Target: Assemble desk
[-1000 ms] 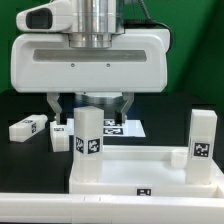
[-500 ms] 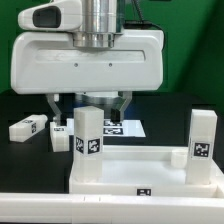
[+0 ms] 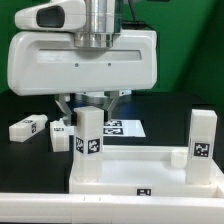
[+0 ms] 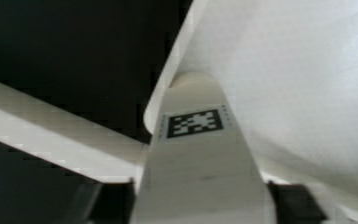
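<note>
Narrower than a moment ago yet still parted, clasping nothing: gripper [image 3: 90, 102], just above the desk [image 3: 135, 158]. Lies wide across the exterior view, rim up, two legs [image 3: 89, 140] upright. Beside the desk, toward the exterior view's left, two loose legs [image 3: 28, 127] lying flat. Behind it, marker board [image 3: 128, 128]. Black table [image 3: 25, 165], green wall [image 3: 195, 60].

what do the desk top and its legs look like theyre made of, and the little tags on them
Desk top: probably white moulded plastic, smooth with a soft sheen; even colour, clean straight rim.
Upright leg and loose leg: seemingly the same white plastic, with plain uniform faces.
Tags: likely printed stickers, flat black-and-white squares; too small to be sure.
</note>
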Tool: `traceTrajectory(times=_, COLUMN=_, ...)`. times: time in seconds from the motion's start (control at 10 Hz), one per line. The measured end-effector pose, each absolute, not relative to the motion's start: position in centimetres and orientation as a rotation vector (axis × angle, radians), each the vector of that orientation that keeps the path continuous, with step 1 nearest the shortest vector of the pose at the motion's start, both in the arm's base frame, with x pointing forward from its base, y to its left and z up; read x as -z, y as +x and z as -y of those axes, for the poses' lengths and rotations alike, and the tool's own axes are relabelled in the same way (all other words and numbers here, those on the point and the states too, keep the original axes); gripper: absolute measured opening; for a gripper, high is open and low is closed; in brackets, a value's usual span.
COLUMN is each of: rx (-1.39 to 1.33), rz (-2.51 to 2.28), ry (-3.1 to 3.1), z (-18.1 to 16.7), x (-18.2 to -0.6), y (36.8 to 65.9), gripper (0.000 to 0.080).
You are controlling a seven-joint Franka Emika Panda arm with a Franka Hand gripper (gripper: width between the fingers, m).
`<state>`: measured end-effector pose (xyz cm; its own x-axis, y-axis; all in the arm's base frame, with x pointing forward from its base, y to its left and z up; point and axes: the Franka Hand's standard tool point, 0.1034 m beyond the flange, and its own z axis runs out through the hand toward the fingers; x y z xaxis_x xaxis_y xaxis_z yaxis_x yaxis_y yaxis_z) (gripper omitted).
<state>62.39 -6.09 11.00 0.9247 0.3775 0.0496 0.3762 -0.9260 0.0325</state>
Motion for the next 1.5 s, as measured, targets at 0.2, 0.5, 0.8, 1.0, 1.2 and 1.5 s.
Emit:
traceTrajectory(times=0.2, rx=-0.086, rz=-0.575, ry=3.065, z=6.09, x=-11.00, y=62.38, gripper=0.0288)
traceTrajectory(times=0.5, rx=-0.093, rz=-0.185, ry=3.137, z=6.08, x=-11.01, y=62.37, gripper=0.0288)
traceTrajectory(times=0.8, rx=-0.096, rz=0.289, ry=3.147, z=6.03, x=-11.05, y=62.39, gripper=0.0289)
traceTrajectory(times=1.0, rx=-0.097, rz=0.678, ry=3.116, z=6.18, x=-10.96, y=62.31, gripper=0.0290)
traceTrajectory(times=1.2, rx=-0.088, rz=1.006, ry=3.042, z=6.16, x=-10.96, y=62.29, gripper=0.0290)
traceTrajectory(times=1.5, rx=-0.047, rz=1.411, ry=2.886, z=6.00, x=-10.94, y=62.24, gripper=0.0290)
